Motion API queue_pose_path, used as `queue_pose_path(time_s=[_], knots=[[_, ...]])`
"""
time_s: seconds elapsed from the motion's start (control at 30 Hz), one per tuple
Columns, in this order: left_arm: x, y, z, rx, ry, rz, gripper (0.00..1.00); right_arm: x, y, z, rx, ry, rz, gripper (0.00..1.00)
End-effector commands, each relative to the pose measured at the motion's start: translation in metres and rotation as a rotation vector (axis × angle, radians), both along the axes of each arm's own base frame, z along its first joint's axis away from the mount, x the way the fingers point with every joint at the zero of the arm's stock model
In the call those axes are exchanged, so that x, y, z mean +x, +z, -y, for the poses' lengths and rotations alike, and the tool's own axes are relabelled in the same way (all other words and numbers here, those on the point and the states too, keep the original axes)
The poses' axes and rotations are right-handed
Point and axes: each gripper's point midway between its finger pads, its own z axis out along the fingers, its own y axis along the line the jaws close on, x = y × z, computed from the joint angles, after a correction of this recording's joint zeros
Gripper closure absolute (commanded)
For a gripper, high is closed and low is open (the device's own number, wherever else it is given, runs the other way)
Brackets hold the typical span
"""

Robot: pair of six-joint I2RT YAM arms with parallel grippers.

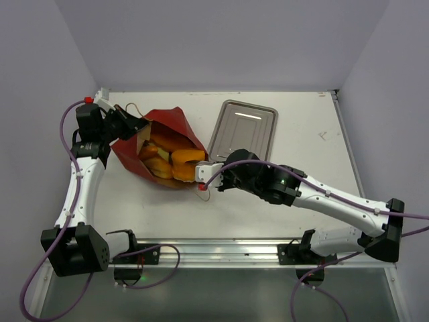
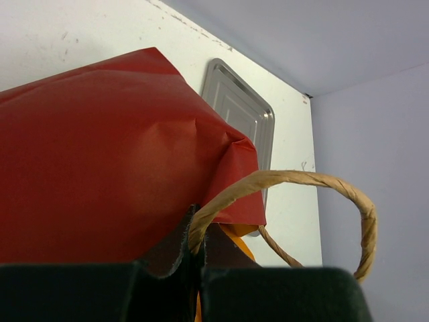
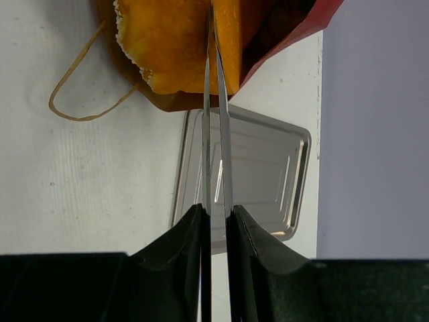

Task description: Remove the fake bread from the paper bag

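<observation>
Right jaws against fake bread (image 3: 167, 47) in paper bag (image 3: 305, 20)

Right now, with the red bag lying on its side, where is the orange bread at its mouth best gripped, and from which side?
Grip the orange bread by the thin edge showing at the paper bag mouth, coming in level from the open mouth side, where the right claw sits closed on it. The bag walls cover every other side.
</observation>
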Motion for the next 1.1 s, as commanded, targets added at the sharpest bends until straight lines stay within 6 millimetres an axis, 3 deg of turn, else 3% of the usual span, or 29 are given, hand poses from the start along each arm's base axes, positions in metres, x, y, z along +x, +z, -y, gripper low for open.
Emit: queue_pose_path(time_s=[0.0,0.27,0.47,0.7,0.93,1.07], knots=[[0.001,0.002,-0.005,0.016,0.017,0.009,1.0,-0.006,0.046,-0.004,0.147,0.016,0.006,1.0],[0.001,0.003,-0.006,0.016,0.029,0.009,1.0,-0.013,0.075,0.005,0.221,0.028,-0.019,1.0],[0.004,0.005,-0.008,0.018,0.034,0.009,1.0,-0.009,0.109,0.022,0.303,-0.007,-0.007,1.0],[0.003,0.004,-0.008,0.03,0.031,0.005,1.0,0.013,0.159,0.067,0.408,-0.139,0.077,1.0],[0.001,0.004,-0.007,0.036,0.015,0.006,1.0,0.037,0.164,0.102,0.422,-0.262,0.124,1.0],[-0.001,0.004,-0.006,0.039,0.007,0.011,1.0,0.06,0.15,0.118,0.399,-0.339,0.142,1.0]])
